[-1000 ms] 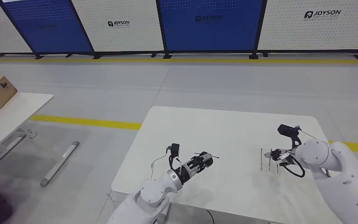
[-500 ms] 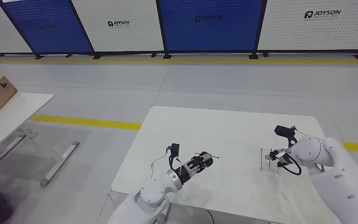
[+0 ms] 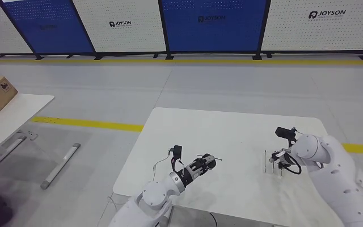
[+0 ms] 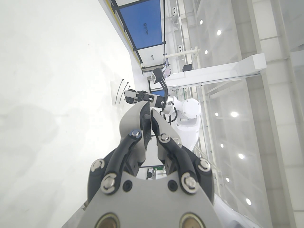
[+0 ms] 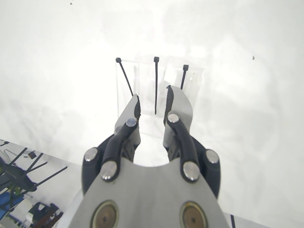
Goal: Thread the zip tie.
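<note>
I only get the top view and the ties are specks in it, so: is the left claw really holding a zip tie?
Observer: Yes. The left claw is shut on a thin black zip tie, pinched between its pads.
Operator: And the right claw?
Observer: The right claw is open, pointing at a clear holder.
Operator: How many ties are on that holder?
Observer: Three spare ties. The middle one sits in line with the gap between the claw's fingers and is not gripped.
</note>
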Controlling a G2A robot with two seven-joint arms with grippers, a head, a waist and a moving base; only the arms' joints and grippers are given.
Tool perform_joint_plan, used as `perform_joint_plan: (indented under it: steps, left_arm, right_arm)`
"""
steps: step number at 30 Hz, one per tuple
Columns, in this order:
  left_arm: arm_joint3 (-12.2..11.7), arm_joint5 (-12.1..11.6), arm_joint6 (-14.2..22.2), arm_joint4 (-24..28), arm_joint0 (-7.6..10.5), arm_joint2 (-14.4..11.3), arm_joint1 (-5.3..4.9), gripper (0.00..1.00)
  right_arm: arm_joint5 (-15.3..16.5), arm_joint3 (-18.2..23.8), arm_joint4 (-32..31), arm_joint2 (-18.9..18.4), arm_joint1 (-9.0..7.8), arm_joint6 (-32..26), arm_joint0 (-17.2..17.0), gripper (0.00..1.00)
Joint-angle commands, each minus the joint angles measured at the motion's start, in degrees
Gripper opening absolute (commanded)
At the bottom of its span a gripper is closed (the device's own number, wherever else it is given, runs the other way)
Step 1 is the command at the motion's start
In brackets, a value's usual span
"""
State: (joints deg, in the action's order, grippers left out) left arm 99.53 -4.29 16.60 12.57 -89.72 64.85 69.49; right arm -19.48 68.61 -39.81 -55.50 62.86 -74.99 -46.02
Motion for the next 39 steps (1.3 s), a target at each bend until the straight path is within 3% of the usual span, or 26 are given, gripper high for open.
perform_joint_plan:
  steps: [1, 17, 30, 39]
  left_arm:
    - [0.00, 0.00, 0.00, 0.00, 0.00, 0.00, 0.00, 0.00]
    - [0.00, 0.00, 0.00, 0.00, 0.00, 0.00, 0.00, 0.00]
    - [0.00, 0.00, 0.00, 0.00, 0.00, 0.00, 0.00, 0.00]
    - [0.00, 0.00, 0.00, 0.00, 0.00, 0.00, 0.00, 0.00]
  right_arm:
    - [0.00, -1.03, -0.12, 0.14, 0.46, -0.07, 0.49, 0.26]
    - [0.00, -6.38, -2.15, 1.73, 3.25, -1.60, 2.83, 0.27]
    - [0.00, -10.12, -3.26, 2.02, 4.84, -1.56, 4.26, 0.18]
    - [0.00, -12.70, -3.59, 2.69, 5.98, -1.53, 5.51, 0.17]
